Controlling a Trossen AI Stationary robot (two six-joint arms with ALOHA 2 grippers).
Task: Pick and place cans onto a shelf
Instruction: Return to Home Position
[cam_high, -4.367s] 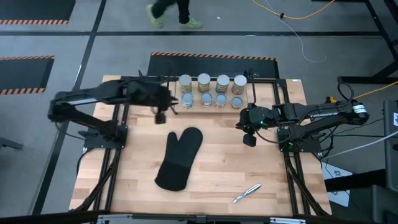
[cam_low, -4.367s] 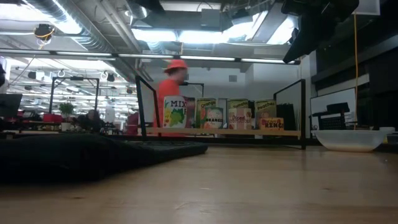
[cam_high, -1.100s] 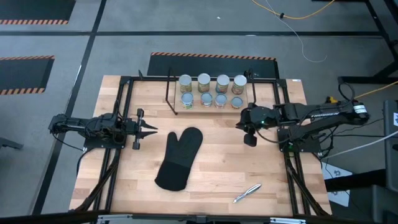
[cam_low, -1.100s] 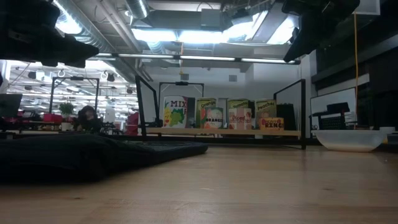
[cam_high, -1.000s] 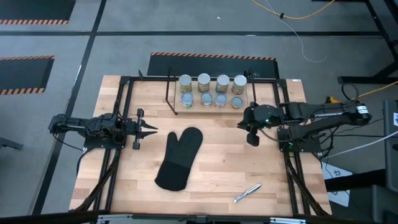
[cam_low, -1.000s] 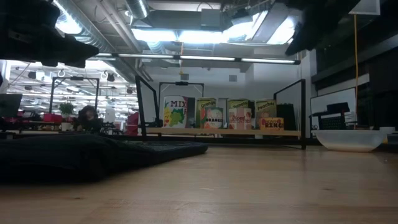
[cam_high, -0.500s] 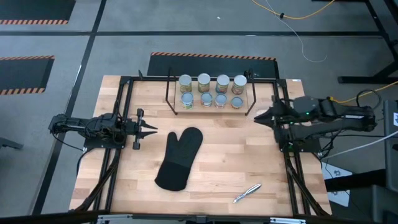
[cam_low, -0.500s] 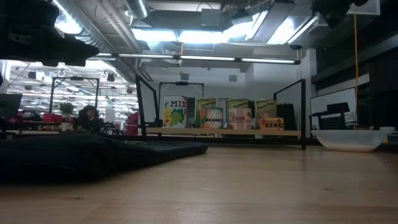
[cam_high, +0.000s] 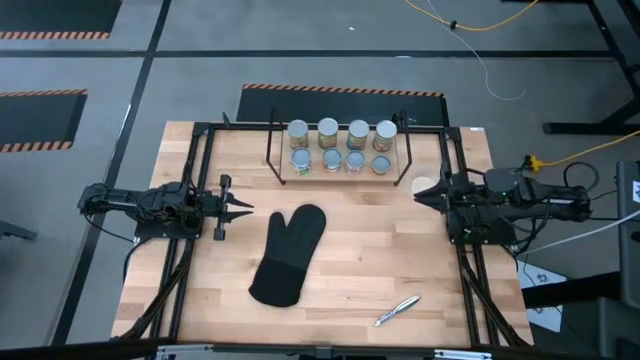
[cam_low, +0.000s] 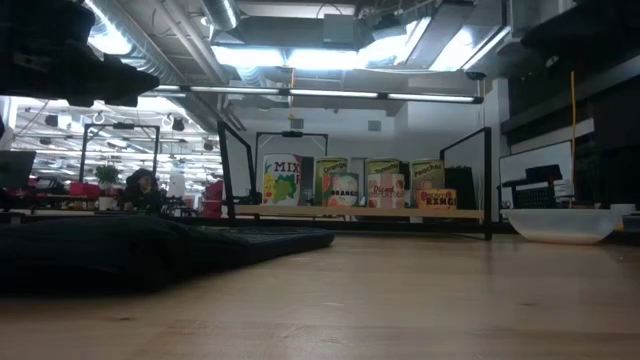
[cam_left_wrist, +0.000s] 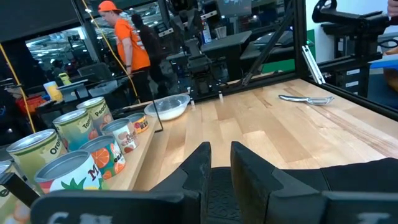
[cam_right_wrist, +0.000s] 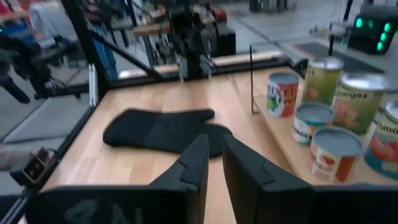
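Observation:
Several cans (cam_high: 340, 145) stand upright in two rows on the boards of the shelf (cam_high: 272, 150) at the table's far edge; the low view shows their labels (cam_low: 345, 182). My left gripper (cam_high: 248, 208) hovers level over the table's left side, fingers (cam_left_wrist: 202, 163) close together with nothing between them, the cans (cam_left_wrist: 68, 155) off to its side. My right gripper (cam_high: 416, 194) sits at the table's right side, nearly level, shut and empty, with the cans (cam_right_wrist: 323, 118) beside it.
A black oven mitt (cam_high: 290, 255) lies flat in the table's middle, between the two grippers. A silvery pen-like item (cam_high: 397, 310) lies near the front right. A white bowl (cam_high: 428, 186) sits right of the shelf, close to my right gripper. Black frame rails line both sides.
My right gripper has drawn back toward the table's right edge, away from the shelf, and tipped up from pointing down to nearly level.

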